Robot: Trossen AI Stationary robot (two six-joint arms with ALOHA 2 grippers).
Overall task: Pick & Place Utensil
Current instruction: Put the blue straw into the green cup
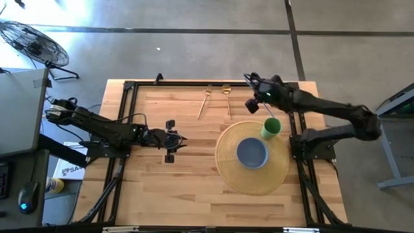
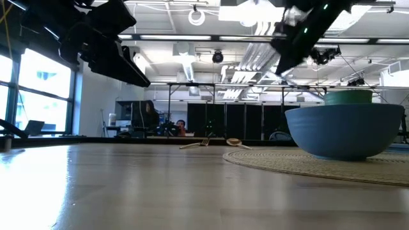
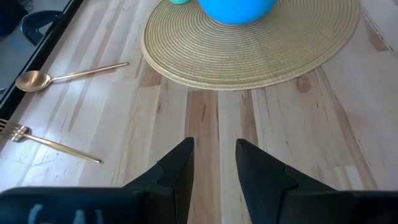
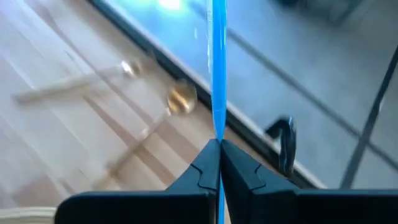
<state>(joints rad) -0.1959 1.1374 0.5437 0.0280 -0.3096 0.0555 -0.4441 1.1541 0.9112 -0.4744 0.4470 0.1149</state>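
Observation:
My right gripper (image 4: 217, 149), near the table's far right (image 1: 256, 103), is shut on a thin blue utensil (image 4: 217, 68) seen edge-on. A gold fork (image 1: 205, 100) and a gold spoon (image 1: 228, 98) lie flat on the wood near the far edge, left of and above that gripper's fingers in the right wrist view. A blue bowl (image 1: 252, 153) and a green cup (image 1: 270, 127) stand on a round woven placemat (image 1: 233, 169). My left gripper (image 3: 214, 155) is open, hovering over bare wood left of the mat (image 1: 171, 140). My right gripper pinches the blue utensil between its two fingertips (image 4: 208, 163). The held part (image 4: 217, 134) is a thin edge that runs straight out past the fingers. The utensil is lifted clear of the table. Which end is held, I cannot tell.
A black frame rail (image 1: 213, 83) runs along the table's far edge, with side rails left (image 1: 119, 149) and right (image 1: 299, 162). Bare wood (image 1: 174, 188) lies between the left gripper and the near edge. A fan (image 1: 32, 42) stands on the floor off the far left corner.

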